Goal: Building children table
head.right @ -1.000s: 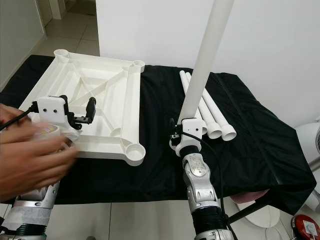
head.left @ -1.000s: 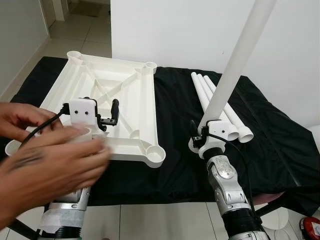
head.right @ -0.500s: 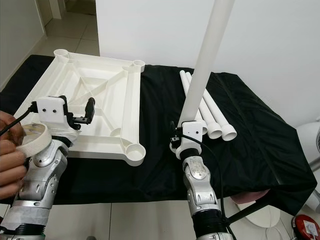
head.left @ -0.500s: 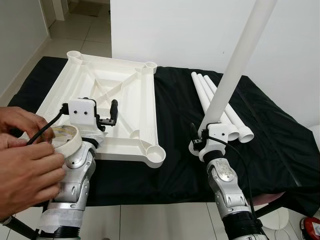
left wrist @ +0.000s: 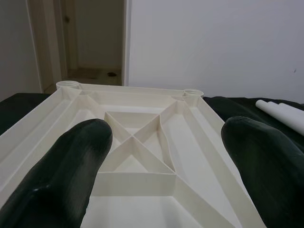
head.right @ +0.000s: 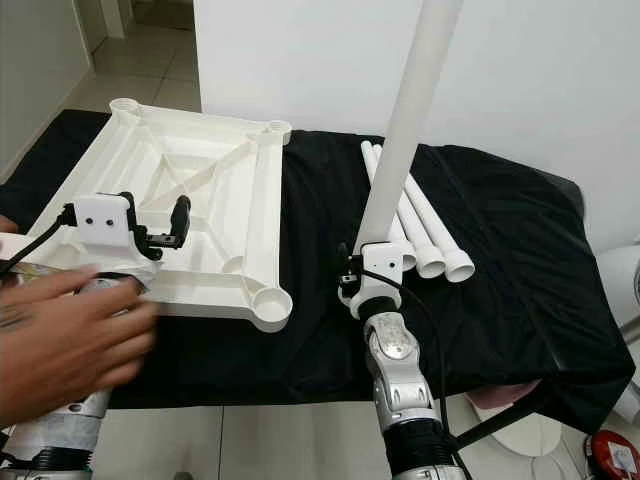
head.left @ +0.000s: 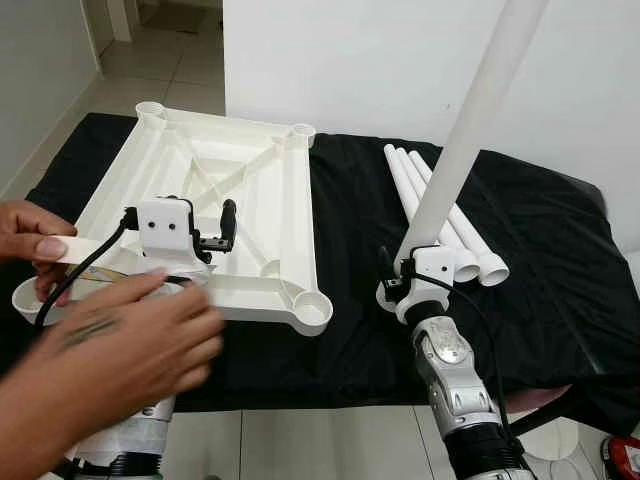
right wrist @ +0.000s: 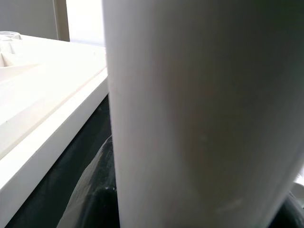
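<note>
Fingers of the right gripper [head.left: 405,285] clamp the lower end of the light, rigid, slick white leg tube [head.left: 462,140], upright at frame centre-right; left gripper [left wrist: 164,161] fingers stand open over the upturned tabletop [head.left: 265,215].

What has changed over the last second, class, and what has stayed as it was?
The person's hands moved: they held a tape roll at the left arm half a second ago, and now one covers the wrist again while the other pulls a tape strip outward. The right gripper still holds the white leg; the tabletop is unmoved.
</note>
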Motion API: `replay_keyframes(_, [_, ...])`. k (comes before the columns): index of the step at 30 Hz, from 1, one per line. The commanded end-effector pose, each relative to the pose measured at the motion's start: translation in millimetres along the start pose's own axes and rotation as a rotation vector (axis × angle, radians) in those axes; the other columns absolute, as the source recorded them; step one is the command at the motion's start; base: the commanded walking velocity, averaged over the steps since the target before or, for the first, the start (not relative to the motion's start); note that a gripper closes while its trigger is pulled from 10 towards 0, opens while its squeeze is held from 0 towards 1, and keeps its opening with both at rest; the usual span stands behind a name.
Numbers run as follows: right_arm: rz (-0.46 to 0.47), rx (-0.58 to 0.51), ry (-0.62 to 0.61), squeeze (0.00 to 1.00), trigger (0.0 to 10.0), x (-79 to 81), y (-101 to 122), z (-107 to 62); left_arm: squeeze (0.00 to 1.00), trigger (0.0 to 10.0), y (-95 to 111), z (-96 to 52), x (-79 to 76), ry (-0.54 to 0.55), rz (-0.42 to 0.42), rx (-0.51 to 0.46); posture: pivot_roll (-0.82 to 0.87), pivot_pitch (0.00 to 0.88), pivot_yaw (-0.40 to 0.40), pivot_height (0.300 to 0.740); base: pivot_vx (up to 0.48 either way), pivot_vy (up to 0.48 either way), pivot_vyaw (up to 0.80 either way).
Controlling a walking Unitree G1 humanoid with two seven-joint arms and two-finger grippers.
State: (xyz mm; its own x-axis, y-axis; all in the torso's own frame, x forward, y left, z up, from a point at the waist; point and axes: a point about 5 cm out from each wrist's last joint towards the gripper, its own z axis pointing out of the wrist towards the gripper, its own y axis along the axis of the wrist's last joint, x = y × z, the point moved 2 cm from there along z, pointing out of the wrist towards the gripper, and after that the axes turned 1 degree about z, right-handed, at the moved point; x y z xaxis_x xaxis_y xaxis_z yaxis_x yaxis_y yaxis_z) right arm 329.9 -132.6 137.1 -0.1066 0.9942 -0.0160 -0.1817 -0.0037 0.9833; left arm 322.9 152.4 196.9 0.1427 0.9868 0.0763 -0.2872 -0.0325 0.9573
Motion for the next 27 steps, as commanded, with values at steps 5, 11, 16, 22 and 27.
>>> replay_keyframes(5, [0.001,-0.027,-0.01,0.0,10.0,-1.6,4.5,0.1,0.0,10.0,-0.4,2.1,-11.0,-0.058,0.005,0.006,0.05,0.0,-0.085,0.74,0.0,0.0,0.0])
replay_keyframes(11, [-0.001,-0.028,-0.013,0.0,10.0,-2.4,4.6,1.2,0.0,10.0,-0.2,3.1,-11.0,-0.058,0.005,0.004,0.05,0.0,-0.086,0.74,0.0,0.0,0.0])
replay_keyframes(16, [0.0,-0.029,-0.015,0.0,10.0,-2.8,4.9,2.0,0.0,10.0,-0.2,3.8,-10.8,-0.057,0.006,0.003,0.05,0.0,-0.085,0.74,0.0,0.0,0.0])
replay_keyframes(22, [0.001,-0.031,-0.018,0.0,10.0,-3.1,5.2,2.3,0.0,10.0,0.1,4.4,-10.7,-0.056,0.005,0.001,0.05,0.0,-0.086,0.74,0.0,0.0,0.0])
replay_keyframes(27, [0.001,-0.031,-0.022,0.0,10.0,-3.9,5.1,2.5,0.0,10.0,0.5,4.5,-10.5,-0.054,0.004,-0.001,0.05,0.0,-0.085,0.74,0.0,0.0,0.0])
